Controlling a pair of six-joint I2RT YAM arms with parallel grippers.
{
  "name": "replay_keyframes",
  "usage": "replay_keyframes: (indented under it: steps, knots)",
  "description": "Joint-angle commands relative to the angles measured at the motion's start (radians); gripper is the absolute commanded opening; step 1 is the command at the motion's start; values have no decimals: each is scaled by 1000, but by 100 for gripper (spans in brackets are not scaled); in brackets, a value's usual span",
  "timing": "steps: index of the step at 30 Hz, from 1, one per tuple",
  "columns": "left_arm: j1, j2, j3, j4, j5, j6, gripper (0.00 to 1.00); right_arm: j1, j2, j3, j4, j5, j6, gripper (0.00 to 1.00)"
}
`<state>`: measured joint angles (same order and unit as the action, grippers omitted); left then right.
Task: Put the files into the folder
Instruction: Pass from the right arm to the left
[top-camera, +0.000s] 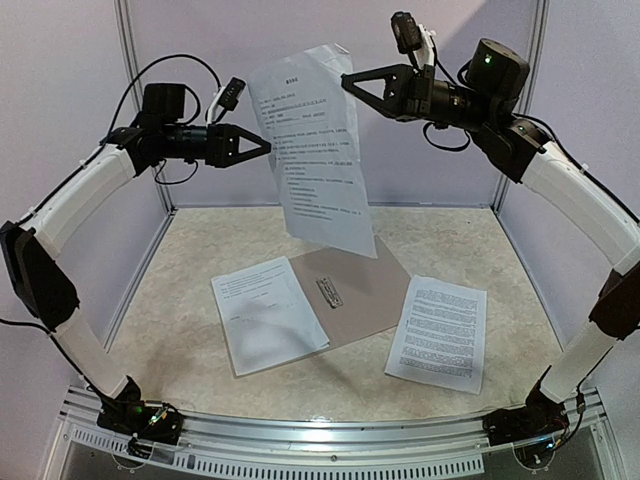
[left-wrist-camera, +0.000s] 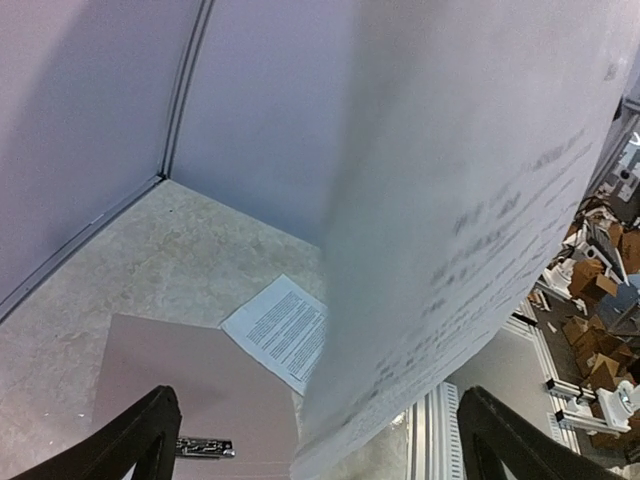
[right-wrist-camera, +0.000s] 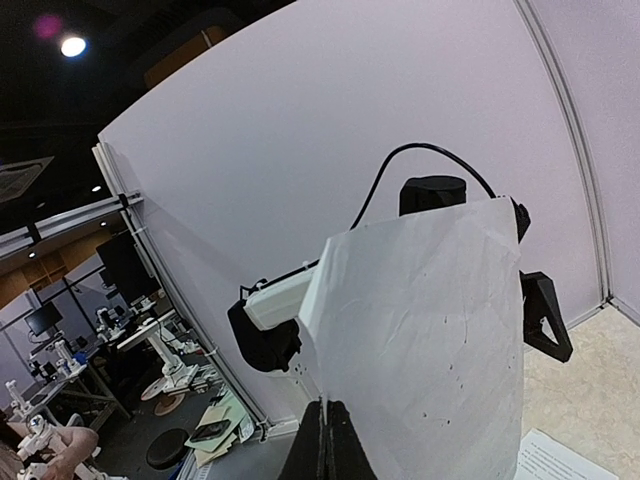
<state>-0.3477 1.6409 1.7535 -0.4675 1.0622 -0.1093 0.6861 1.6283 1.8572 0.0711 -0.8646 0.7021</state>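
Printed white sheets (top-camera: 268, 315) are laid flat over the tan cardboard folder's (top-camera: 370, 285) left part, its silver clip (top-camera: 329, 292) uncovered; a second stack (top-camera: 438, 332) lies just right of it. Spread wide, the left gripper (top-camera: 262, 147) is held beside a limp hanging sheet (top-camera: 315, 150) pinched by the right gripper (top-camera: 347, 80).

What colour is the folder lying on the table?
The folder is plain brownish-tan, seen best in the top external view.

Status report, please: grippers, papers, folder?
Right gripper shut on raised sheet. Left gripper open beside it. Folder flat below, another sheet overlapping its left edge.
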Motion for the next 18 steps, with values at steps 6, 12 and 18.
replay_keyframes:
  steps: [6,12,18]
  knots:
    - [-46,25,30,146,150,-149,34,-2,-1,0,9,-20,8,0]
    - [-29,-33,-10,144,162,-187,0,-11,-11,-17,-49,25,-28,0]
    - [-24,-76,19,-69,60,-48,0,-28,-39,-53,-164,150,-89,20]
